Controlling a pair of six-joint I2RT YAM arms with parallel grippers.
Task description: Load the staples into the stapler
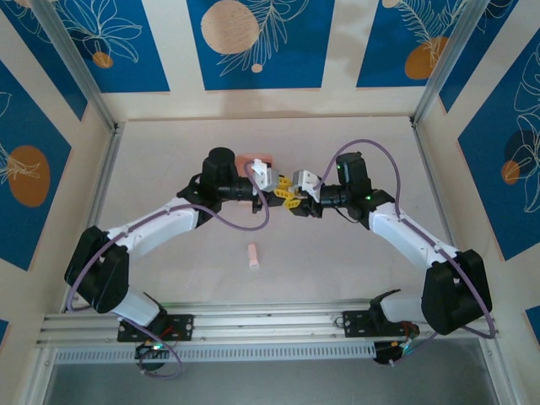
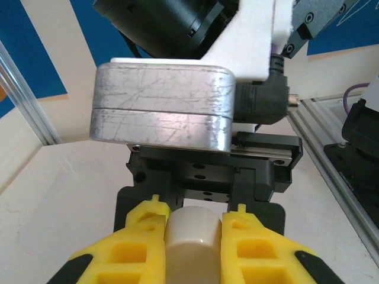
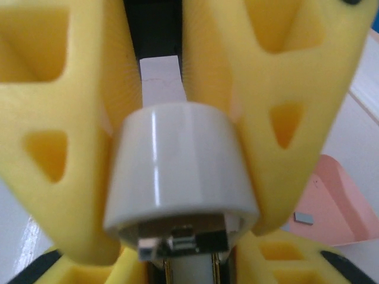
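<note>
Soft, even light, seemingly from overhead, fills the top view, which is sharp across the pale table [image 1: 337,278] (crisp right to the corners), with only faint shadows beneath the arms. In the left wrist view the scratched metal box [image 2: 160,106] throws a bright sheen. In the right wrist view closeness softens the picture: the stapler [image 3: 177,165] carries a vertical streak of glare, and the pink tray [image 3: 337,201] behind is out of focus.
</note>
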